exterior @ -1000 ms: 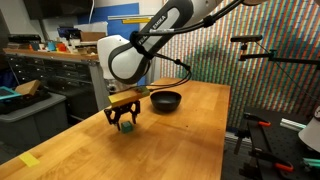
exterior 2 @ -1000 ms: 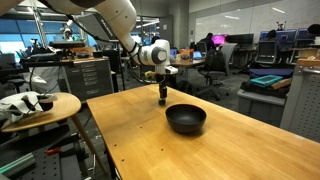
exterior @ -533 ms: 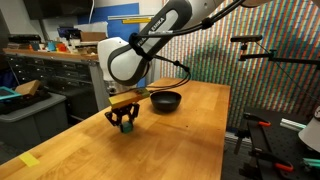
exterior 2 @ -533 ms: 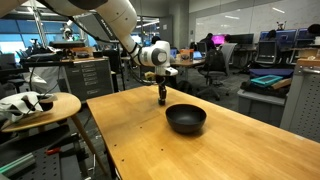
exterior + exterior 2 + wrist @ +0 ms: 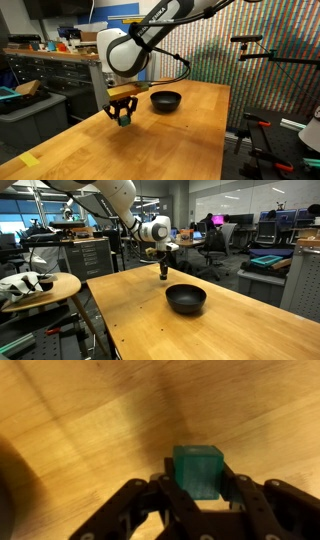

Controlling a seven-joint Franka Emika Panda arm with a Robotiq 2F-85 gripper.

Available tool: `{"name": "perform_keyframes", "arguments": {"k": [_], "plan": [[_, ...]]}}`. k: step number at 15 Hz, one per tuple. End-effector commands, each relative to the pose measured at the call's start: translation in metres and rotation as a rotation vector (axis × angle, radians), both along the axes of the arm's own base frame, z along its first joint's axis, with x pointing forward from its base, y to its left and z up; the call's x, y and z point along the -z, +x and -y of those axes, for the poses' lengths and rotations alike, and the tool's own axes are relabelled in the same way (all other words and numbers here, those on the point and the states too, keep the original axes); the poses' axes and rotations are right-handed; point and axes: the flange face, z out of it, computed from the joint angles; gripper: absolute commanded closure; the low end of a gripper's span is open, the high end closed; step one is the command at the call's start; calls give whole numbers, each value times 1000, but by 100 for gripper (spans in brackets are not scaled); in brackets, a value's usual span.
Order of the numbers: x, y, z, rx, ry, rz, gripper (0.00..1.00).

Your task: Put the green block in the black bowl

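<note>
The claw (image 5: 122,116) is clenching the green block (image 5: 197,466), and the cube appears to be hanging just clear of the wooden surface (image 5: 195,140). The black bowl (image 5: 166,100) is standing well apart from it, to the right and farther back in an exterior view, and nearer and to the right in the other (image 5: 186,299). In the wrist view the cube is being pinched only at the claw's very end, with much of it sticking out beyond, so a quick swing toward the bowl is likely risking a twist or a slip onto the surface. Travelling too low could be knocking the glossy rim and shoving the bowl. Letting go too high or off-centre could be bouncing the tiny cube back out.
</note>
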Motion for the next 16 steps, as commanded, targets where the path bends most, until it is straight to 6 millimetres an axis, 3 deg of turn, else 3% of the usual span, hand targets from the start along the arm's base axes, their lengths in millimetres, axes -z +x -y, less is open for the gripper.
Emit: {"name": "perform_keyframes", "arguments": {"k": [1, 8, 13, 16], "plan": [[-44, -6, 20, 24, 0, 35, 82], [-97, -25, 97, 123, -38, 77, 82], [-110, -49, 153, 212, -54, 87, 82], [-106, -61, 180, 257, -65, 77, 82]]}}
